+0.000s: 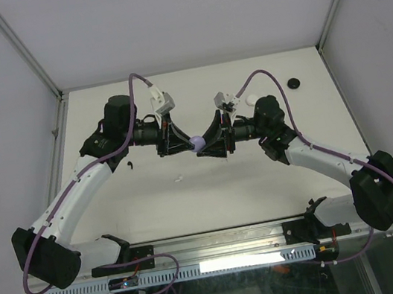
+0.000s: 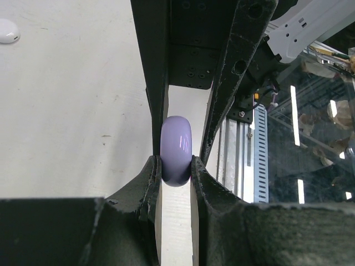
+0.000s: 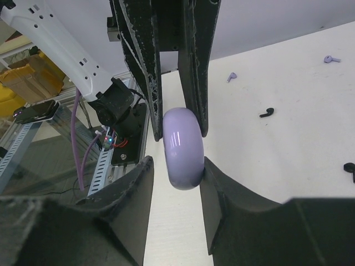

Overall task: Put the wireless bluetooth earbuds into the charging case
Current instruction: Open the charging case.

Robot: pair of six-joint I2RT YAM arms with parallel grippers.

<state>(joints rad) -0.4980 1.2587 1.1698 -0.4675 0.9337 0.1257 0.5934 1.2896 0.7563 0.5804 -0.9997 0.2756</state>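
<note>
A lilac round charging case [image 1: 198, 144] hangs closed above the table's middle, between both grippers. My left gripper [image 2: 176, 166] is shut on the case [image 2: 176, 149], with both pads pressing its sides. My right gripper [image 3: 176, 174] stands around the same case [image 3: 183, 147]; one pad touches it and the other shows a gap. Tiny earbuds lie on the table: two lilac ones [image 3: 231, 76] [image 3: 330, 59] and two black ones [image 3: 267, 113] [image 3: 350, 167]. In the top view a black earbud [image 1: 130, 164] and a pale piece [image 1: 178, 178] show.
A white puck [image 1: 250, 99] and a black puck [image 1: 294, 83] lie at the back right of the table; the white puck also shows in the left wrist view [image 2: 6, 31]. The metal rail [image 1: 220, 242] runs along the near edge.
</note>
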